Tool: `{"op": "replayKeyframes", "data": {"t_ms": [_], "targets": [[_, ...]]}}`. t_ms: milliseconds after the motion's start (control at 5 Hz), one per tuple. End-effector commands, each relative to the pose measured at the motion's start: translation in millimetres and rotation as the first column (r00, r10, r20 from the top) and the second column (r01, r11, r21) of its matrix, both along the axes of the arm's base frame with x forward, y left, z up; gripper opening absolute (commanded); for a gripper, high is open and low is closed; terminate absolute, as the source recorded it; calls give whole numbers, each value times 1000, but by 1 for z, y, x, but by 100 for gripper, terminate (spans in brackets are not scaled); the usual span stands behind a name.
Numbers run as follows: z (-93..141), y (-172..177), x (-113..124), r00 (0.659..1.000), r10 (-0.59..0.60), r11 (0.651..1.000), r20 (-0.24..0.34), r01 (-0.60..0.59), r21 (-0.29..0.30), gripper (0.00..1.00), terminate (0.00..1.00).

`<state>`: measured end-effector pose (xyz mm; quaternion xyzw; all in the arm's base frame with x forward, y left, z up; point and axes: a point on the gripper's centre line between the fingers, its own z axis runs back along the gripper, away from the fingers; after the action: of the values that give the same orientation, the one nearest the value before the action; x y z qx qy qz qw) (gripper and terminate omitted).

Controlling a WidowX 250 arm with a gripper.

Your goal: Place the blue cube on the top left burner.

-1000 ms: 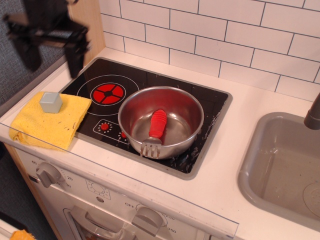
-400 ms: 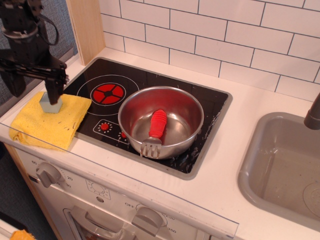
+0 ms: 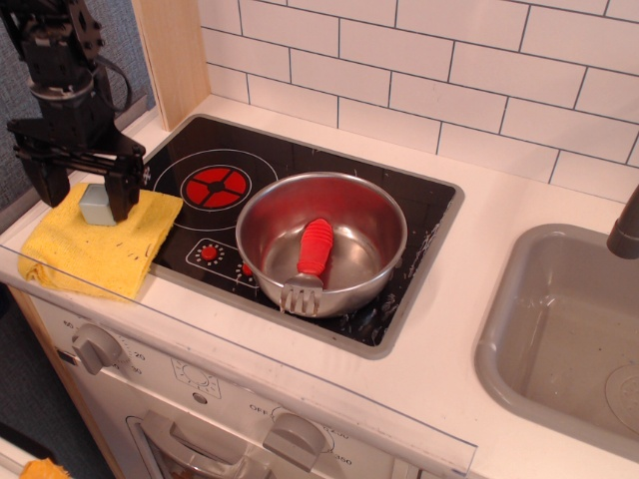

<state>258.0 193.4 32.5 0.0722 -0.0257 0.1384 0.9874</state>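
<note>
The blue cube (image 3: 96,203) is the smallest thing here, so it comes last in the order that follows. The white counter (image 3: 519,190) spans the scene, backed by white wall tiles (image 3: 449,70), with a grey sink (image 3: 559,329) sunk into it at the right. The black glass cooktop (image 3: 399,200) sits in the counter's middle, and on its near right part stands a steel pan (image 3: 321,239) holding a red-handled utensil (image 3: 312,257) whose metal head hangs over the pan's near rim. The black robot arm (image 3: 60,70) comes down at the far left, and its gripper (image 3: 85,190) has its jaws parted, one finger on each side of the cube; whether they touch it cannot be told. A yellow cloth (image 3: 100,249) lies on the counter just left of the cooktop, its right edge lapping the glass. The top left burner (image 3: 215,185) lies bare, just right of the cloth. The cube rests on the cloth's far part, between the fingers.
</note>
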Motion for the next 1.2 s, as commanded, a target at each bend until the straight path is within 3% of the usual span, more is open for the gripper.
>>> {"op": "replayKeyframes", "data": {"t_ms": [0, 400, 800, 1000], "targets": [[-2, 6, 5, 1000, -6, 998, 7, 6, 61, 0, 0], [7, 5, 5, 1000, -3, 998, 15, 2, 70, 0, 0], [50, 1, 11, 998, 18, 996, 65, -23, 82, 0, 0], [73, -6, 26, 994, 1, 995, 112, -12, 102, 0, 0]]}}
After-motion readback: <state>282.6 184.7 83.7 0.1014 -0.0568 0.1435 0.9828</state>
